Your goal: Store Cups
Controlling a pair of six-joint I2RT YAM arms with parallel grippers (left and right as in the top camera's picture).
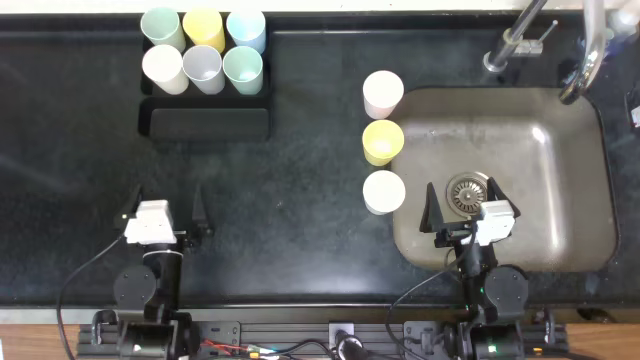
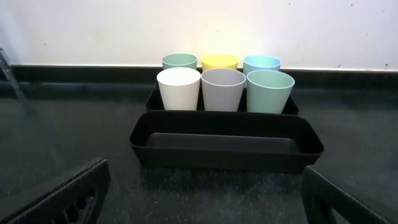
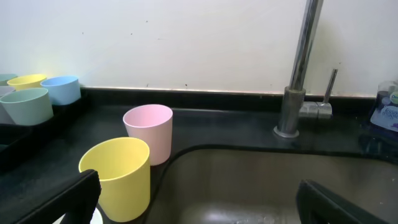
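Three loose cups stand in a line on the dark counter beside the sink's left rim: a pink cup (image 1: 382,93) (image 3: 148,133) farthest back, a yellow cup (image 1: 382,141) (image 3: 117,177) in the middle, a white cup (image 1: 383,192) nearest. A black tray (image 1: 204,122) (image 2: 227,147) at the back left holds several cups (image 1: 203,50) (image 2: 222,82) upright in its far part; its near compartment is empty. My left gripper (image 1: 168,206) is open near the counter's front, facing the tray. My right gripper (image 1: 462,203) is open over the sink's near left part, right of the white cup.
The steel sink (image 1: 560,160) takes up the right side, with a drain (image 1: 467,192) beside my right gripper. A tap (image 1: 515,40) (image 3: 300,74) rises behind the basin. A blue bottle (image 3: 387,112) stands at the far right. Open counter lies between tray and loose cups.
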